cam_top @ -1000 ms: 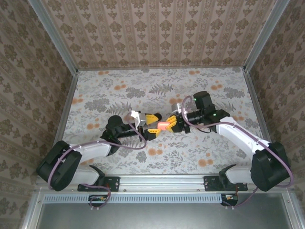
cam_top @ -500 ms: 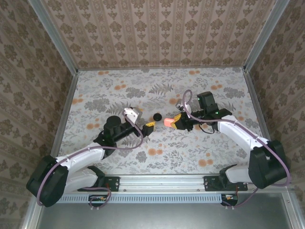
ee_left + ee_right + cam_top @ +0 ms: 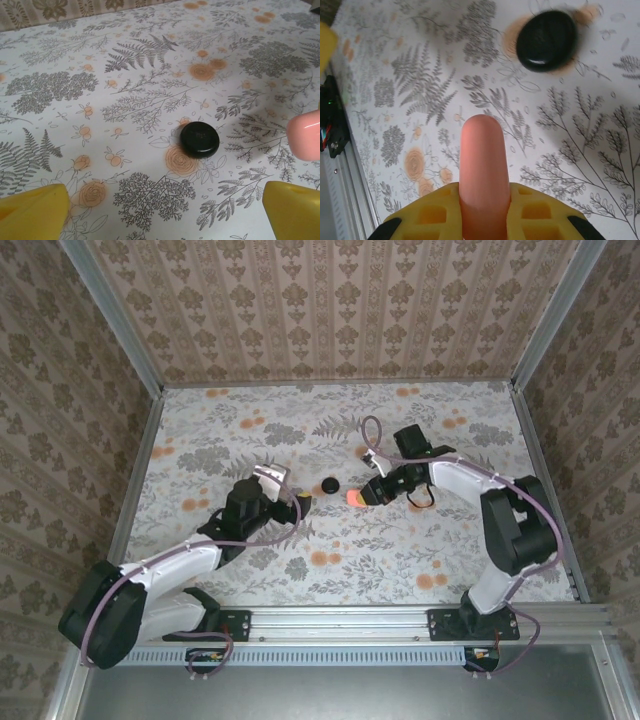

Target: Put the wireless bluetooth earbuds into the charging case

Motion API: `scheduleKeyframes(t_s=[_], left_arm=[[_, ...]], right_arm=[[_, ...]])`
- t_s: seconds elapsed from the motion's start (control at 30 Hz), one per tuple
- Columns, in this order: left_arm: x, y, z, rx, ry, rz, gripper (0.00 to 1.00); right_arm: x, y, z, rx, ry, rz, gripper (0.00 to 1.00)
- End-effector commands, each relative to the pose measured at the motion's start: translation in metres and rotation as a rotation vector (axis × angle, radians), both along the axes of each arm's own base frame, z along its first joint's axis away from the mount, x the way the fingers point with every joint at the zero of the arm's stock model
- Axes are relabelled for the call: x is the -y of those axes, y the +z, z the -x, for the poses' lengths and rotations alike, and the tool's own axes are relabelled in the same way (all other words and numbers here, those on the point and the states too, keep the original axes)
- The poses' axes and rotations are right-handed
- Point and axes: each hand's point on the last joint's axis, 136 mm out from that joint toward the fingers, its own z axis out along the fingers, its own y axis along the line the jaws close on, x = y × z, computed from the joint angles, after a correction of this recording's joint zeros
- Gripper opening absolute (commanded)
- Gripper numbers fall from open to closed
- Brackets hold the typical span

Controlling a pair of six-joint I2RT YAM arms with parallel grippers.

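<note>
The salmon-pink charging case [image 3: 482,165] is closed and sticks out lengthwise from between the yellow fingers [image 3: 427,215] of my right gripper [image 3: 484,212], which is shut on it just above the floral table. From above, the charging case [image 3: 353,498] is at mid table with the right gripper [image 3: 366,494] to the right of it. My left gripper [image 3: 300,504] is a short way to the left, apart from the case. It is open with bare table between its yellow fingertips [image 3: 32,215]. The case's end [image 3: 306,135] shows at the right edge of the left wrist view. The earbuds are hidden.
A flat black round disc [image 3: 328,484] lies on the table between the two grippers, a little farther back; it is also seen as the disc [image 3: 199,139] and the disc [image 3: 546,40]. Patterned walls enclose the table [image 3: 440,550] on three sides.
The left gripper has let go of the case, opened wide and drawn back to the left. The right arm has swung round, keeping the case. The black disc is now uncovered.
</note>
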Motion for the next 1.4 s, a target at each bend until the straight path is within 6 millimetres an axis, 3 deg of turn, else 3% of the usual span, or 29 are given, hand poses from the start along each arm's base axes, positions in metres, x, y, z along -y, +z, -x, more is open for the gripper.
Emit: scheduleKeyframes(t_s=[0.0,0.5,0.67,0.83,0.97,1.13,1.37], left_arm=[[-0.005,0.002,-0.008,-0.016,0.044,-0.003,1.0],[-0.009,-0.009,-0.016,-0.06,0.074,-0.056,1.0],[-0.013,-0.008,-0.019,-0.057,0.09,-0.066,1.0],[-0.027,0.001,-0.027,-0.037,0.137,-0.098,1.0],[-0.051,0.013,-0.036,-0.003,0.228,-0.145,1.0],[-0.096,0.029,-0.046,0.06,0.403,-0.208,1.0],[-0.167,0.037,-0.047,0.141,0.67,-0.279,1.0]], right_arm=[[0.007,-0.016,-0.002,-0.111,-0.044,0.052,0.18],[0.023,-0.059,-0.009,-0.278,-0.099,0.189,0.23],[0.032,-0.062,-0.016,-0.265,-0.133,0.234,0.36],[0.041,-0.052,-0.026,-0.193,-0.176,0.266,0.54],[0.048,-0.03,-0.038,-0.092,-0.221,0.257,0.61],[0.069,0.0,-0.058,0.086,-0.323,0.256,0.69],[0.127,0.041,-0.076,0.394,-0.576,0.273,0.79]])
